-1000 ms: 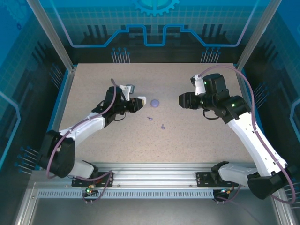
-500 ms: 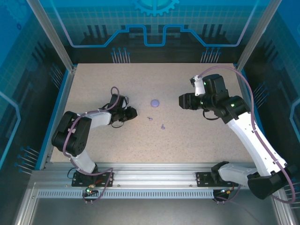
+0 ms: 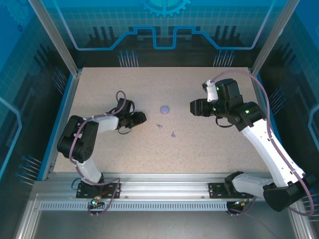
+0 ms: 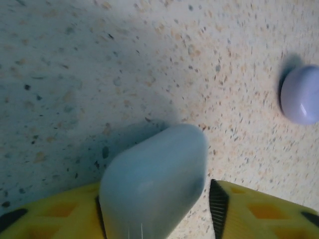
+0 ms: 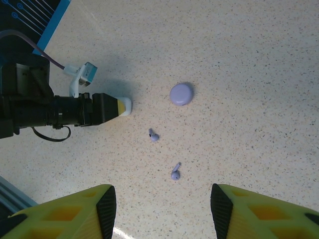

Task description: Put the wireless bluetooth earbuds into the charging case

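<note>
The left claw [image 4: 155, 211] has its yellow fingers [image 4: 259, 211], black-padded on the inside, opening around the case [image 4: 154, 179]; the case is a smooth, glossy white pebble with rounded corners, sticking out past the fingertips; whether it touches the table I cannot tell, though its shadow lies right under it. Just ahead of it lies a flat round purple disc [image 4: 301, 94], matte and soft-edged, apart from the case. The table [image 3: 109, 84] is a pale speckled surface, like stone chip, flat and bare across most of its width. From the right wrist, the two earbuds [image 5: 154, 135] [image 5: 175, 173] are tiny lavender pieces with short stems; they lie on the table near each other but not touching, between the two claws and nearer me than the disc. The right claw [image 5: 162, 209] hangs above the table with its yellow fingers spread wide, nothing between them. There is open table behind the disc and to either side; blue side walls [image 3: 60, 107] bound the edges, and a metal rail [image 3: 164, 186] runs along the near edge.
</note>
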`<act>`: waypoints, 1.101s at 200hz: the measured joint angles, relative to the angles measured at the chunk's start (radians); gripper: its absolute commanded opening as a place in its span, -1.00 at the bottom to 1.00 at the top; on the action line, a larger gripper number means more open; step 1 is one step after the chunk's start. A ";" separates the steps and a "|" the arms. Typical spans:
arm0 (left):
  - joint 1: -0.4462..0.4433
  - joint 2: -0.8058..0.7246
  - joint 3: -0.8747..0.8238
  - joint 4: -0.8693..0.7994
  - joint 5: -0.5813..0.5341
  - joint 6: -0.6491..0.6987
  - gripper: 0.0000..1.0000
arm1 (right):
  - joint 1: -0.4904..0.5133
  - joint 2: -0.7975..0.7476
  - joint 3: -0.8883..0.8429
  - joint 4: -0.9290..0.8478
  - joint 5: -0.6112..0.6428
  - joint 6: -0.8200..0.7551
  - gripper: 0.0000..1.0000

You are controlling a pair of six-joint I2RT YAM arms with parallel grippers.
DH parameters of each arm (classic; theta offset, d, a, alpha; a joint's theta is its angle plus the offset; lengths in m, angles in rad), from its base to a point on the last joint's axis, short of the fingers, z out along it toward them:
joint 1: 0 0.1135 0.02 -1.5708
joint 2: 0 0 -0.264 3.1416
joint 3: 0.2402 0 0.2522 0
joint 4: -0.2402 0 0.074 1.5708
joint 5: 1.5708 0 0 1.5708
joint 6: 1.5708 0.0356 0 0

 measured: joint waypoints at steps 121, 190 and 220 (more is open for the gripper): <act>0.002 -0.331 0.054 -0.254 -0.111 0.130 0.37 | -0.001 0.308 -0.008 0.085 -0.165 -0.074 0.17; -0.014 -0.276 0.128 -0.264 0.047 -0.024 0.37 | -0.003 0.749 0.209 0.146 -0.260 -0.105 0.07; -0.077 -0.162 0.153 -0.241 0.086 -0.112 0.33 | -0.018 0.899 0.351 0.149 -0.292 -0.121 -0.08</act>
